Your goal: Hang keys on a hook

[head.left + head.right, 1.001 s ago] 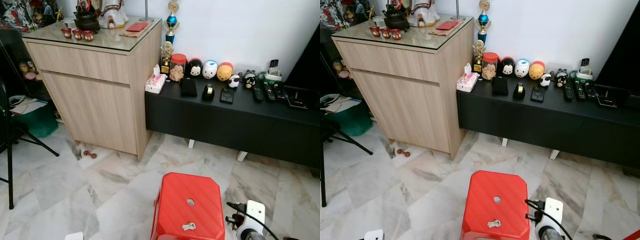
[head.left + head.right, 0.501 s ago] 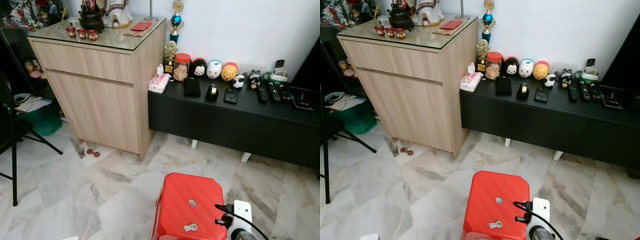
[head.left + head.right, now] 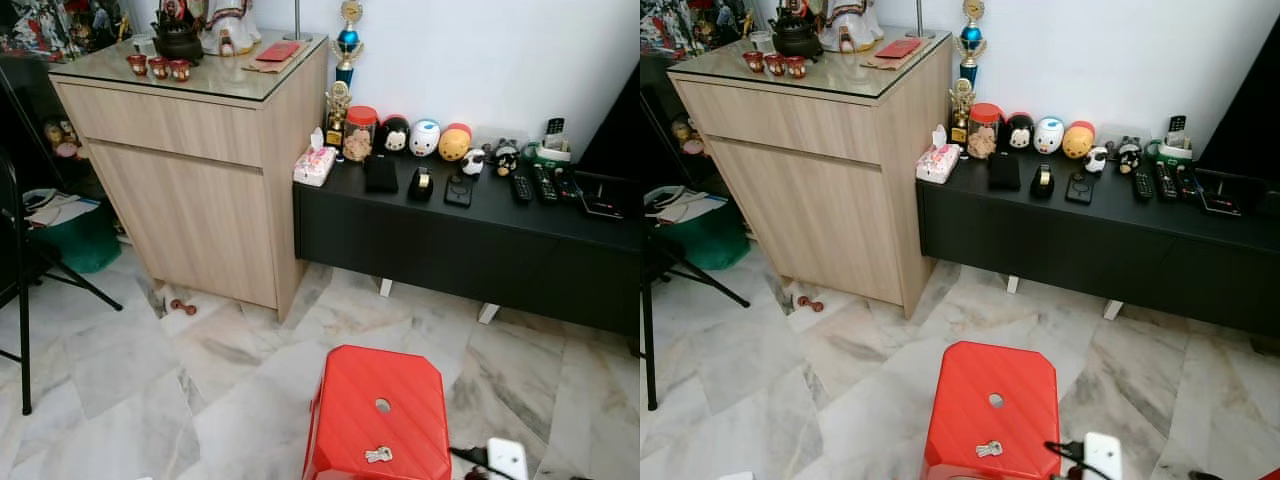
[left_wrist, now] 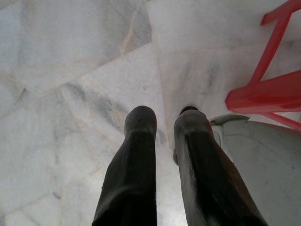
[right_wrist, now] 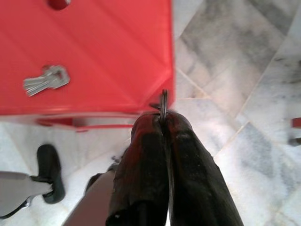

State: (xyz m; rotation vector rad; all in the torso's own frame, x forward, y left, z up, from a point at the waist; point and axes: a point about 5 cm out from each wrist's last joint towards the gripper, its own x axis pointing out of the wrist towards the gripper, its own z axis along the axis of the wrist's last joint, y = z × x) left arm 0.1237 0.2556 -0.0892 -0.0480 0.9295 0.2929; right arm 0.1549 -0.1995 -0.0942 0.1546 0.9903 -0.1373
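Note:
A small bunch of silver keys (image 3: 378, 455) lies flat on the near part of a red plastic stool (image 3: 380, 380), and the keys (image 5: 46, 80) lie there in the right wrist view as well. My right gripper (image 5: 163, 117) hangs just past the stool's edge, beside the keys and apart from them. Its fingers are pressed together on a thin dark ring (image 5: 164, 101) that sticks out at the tips. My right wrist (image 3: 505, 460) sits low beside the stool. My left gripper (image 4: 164, 117) hangs over the marble floor with a narrow gap between its fingers and nothing in them.
A wooden cabinet (image 3: 190, 170) with a glass top stands at the back left. Beside it, a low black console (image 3: 470, 235) carries figurines, remotes and a tissue box. A black chair frame (image 3: 20, 300) is at the left. Marble floor (image 3: 150, 400) lies around the stool.
My right wrist has sunk lower and almost out of the eye views. The camera has shifted slightly. The keys have stayed where they were on the stool.

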